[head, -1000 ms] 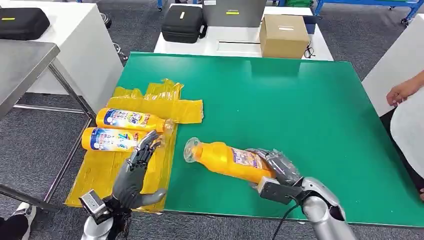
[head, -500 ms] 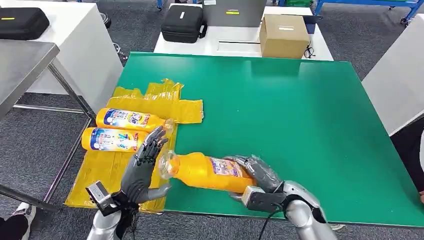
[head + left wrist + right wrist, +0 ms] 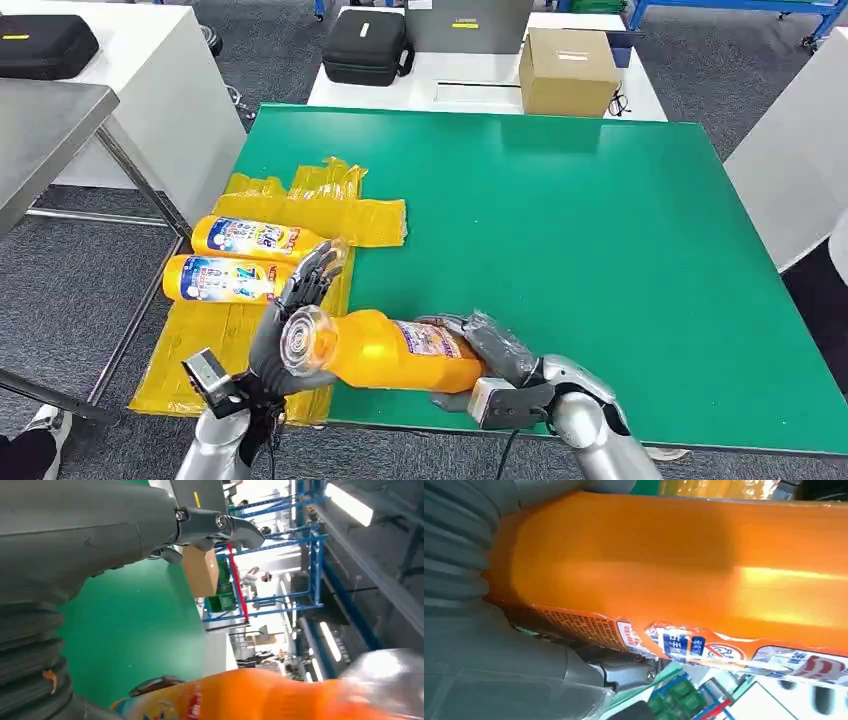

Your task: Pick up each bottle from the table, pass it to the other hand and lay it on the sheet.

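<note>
My right hand [image 3: 495,352] grips an orange bottle [image 3: 385,349] by its base end, holding it level above the table's near edge with its clear cap [image 3: 300,331] pointing left. The same bottle [image 3: 684,575] runs close across the right wrist view, and its orange body [image 3: 260,695] shows in the left wrist view. My left hand [image 3: 295,320] stands with its fingers spread just behind the cap, not closed round it. Two more orange bottles [image 3: 258,238] [image 3: 228,279] lie side by side on the yellow sheet [image 3: 300,205] at the table's left.
The green table [image 3: 560,210] stretches wide to the right and back. Behind it stand a cardboard box [image 3: 567,70] and a black case [image 3: 366,47] on a white bench. A steel table [image 3: 45,130] stands at the far left.
My right hand has carried the bottle leftward and nearer, bringing its cap up against my raised left hand. The person at the right edge has drawn mostly out of the picture.
</note>
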